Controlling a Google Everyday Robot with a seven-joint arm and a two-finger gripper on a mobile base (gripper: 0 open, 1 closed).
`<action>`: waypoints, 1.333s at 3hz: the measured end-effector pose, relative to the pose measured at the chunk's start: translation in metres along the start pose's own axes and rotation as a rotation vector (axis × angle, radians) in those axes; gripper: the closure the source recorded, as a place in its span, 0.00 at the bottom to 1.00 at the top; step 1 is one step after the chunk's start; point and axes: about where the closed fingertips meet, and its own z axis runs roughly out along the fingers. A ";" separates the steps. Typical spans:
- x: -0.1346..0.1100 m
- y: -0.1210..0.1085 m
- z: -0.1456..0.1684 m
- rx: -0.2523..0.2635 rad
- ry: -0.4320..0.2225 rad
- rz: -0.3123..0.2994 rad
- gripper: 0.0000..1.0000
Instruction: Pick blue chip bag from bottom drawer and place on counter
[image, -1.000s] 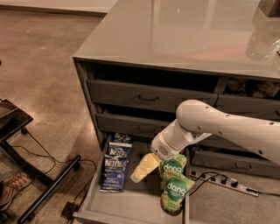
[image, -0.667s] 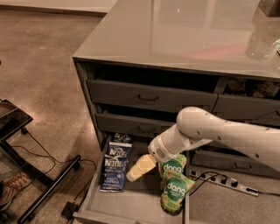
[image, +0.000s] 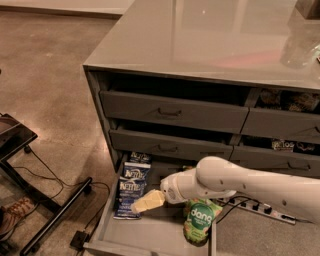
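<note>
One pincer (image: 143, 203), above blue chip bag (image: 129, 184)

The white arm (image: 250, 182) reaches in from the right, nearly level, narrowing to a rounded wrist (image: 175, 189). The cream gripper (image: 147, 201) sits low at its left end, angled slightly downward.

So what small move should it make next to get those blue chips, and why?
Probably ease the hand a little to the left in the picture, over the middle of the blue chip bag. The bag lies flat along the left wall of the open bottom drawer, and the hand sits only at its lower right edge, with a green bag close on the other side.
</note>
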 end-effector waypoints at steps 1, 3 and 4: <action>-0.015 -0.015 0.001 0.060 -0.057 -0.002 0.00; -0.016 -0.017 0.009 0.053 -0.072 0.001 0.00; -0.026 -0.043 0.055 0.057 -0.120 0.055 0.00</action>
